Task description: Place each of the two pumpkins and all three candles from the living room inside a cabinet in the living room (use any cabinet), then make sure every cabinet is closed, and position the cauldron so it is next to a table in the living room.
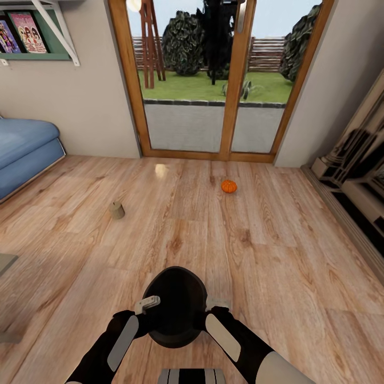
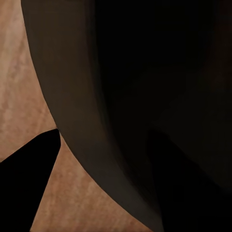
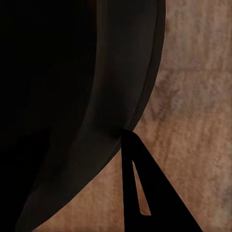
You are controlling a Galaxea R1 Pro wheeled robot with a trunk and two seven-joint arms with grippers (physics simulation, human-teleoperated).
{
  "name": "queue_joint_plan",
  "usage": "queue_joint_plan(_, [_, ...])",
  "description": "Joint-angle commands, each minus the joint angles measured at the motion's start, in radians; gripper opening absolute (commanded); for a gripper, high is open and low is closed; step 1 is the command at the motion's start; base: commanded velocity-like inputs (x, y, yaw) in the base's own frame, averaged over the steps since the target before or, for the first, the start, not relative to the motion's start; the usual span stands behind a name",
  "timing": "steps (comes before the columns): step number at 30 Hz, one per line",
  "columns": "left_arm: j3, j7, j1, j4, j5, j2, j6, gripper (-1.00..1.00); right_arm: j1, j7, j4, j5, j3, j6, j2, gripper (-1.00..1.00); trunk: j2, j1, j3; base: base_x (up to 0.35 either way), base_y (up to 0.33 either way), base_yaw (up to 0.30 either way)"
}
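Cauldron [image 1: 175, 306] sits low in the head view, between both arms just in front of the robot, w/ the left claw [image 1: 148, 304] at its left rim and the right claw [image 1: 217, 304] at its right rim. Left wrist view: cauldron wall [image 2: 121, 96] runs between two dark fingers [image 2: 29, 179], so that claw looks clamped on the rim. Right wrist view: one finger [image 3: 145, 193] touches the outside of the wall [image 3: 121, 96]; the other is lost in the black, so can't tell for sure if it's closed on the rim, though it prob is. Whether the pot is lifted or resting on the wood floor [image 1: 277, 266]: can't tell. One pumpkin [image 1: 229, 186] lies on the floor well ahead, near the glass doors [image 1: 213, 80]; one candle [image 1: 117, 209] stands on the floor ahead-left, well apart from the pumpkin. Blue sofa [image 1: 24, 149] at far left, dark furniture [image 1: 362, 176] along the right wall. Progress, judging from this: cauldron step is in hand but not finished, as no low glass desk is in sight beside it. At least this pumpkin and candle are not yet stowed; the other pumpkin, other candles and cabinet status can't be judged. Most of the job looks left.
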Motion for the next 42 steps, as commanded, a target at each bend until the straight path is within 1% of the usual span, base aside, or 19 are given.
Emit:
queue_joint_plan(1, [-0.002,0.011,-0.001,-0.001,-0.004,0.001,0.005,-1.00,0.000,-0.006,0.031,-0.030,0.003,-0.011,0.000,-1.00,0.000,0.000,-0.001,0.000,0.000,0.000])
queue_joint_plan(6, [-0.002,0.011,-0.001,-0.001,-0.004,0.001,0.006,-1.00,0.000,-0.005,0.031,-0.030,0.003,-0.011,0.000,-1.00,0.000,0.000,-0.001,0.000,0.000,0.000])
queue_joint_plan(14, [-0.002,0.011,0.000,-0.002,-0.004,0.001,0.006,-1.00,0.000,-0.005,0.031,-0.029,0.003,-0.011,0.000,-1.00,0.002,-0.003,0.030,0.000,0.000,0.000])
queue_joint_plan(16, [-0.002,0.011,-0.001,-0.002,-0.004,0.001,0.006,-1.00,0.000,-0.005,0.031,-0.029,0.003,-0.011,0.000,-1.00,0.002,-0.003,0.030,0.000,0.000,0.000])
queue_joint_plan(21, [-0.002,0.011,-0.001,-0.003,-0.004,0.001,0.006,-1.00,0.000,-0.005,0.031,-0.029,0.003,-0.011,0.000,-1.00,0.003,-0.006,0.049,0.000,0.000,0.000])
queue_joint_plan(24, [-0.002,0.012,0.000,-0.003,-0.004,0.001,0.006,-1.00,0.000,-0.005,0.031,-0.029,0.003,-0.011,0.000,-1.00,0.003,-0.006,0.049,0.000,0.000,0.000])
queue_joint_plan(42, [-0.002,0.011,-0.001,-0.002,-0.004,0.001,0.006,-1.00,0.000,-0.005,0.030,-0.028,0.003,-0.011,-0.001,-1.00,0.007,-0.014,0.119,0.000,0.000,0.000])
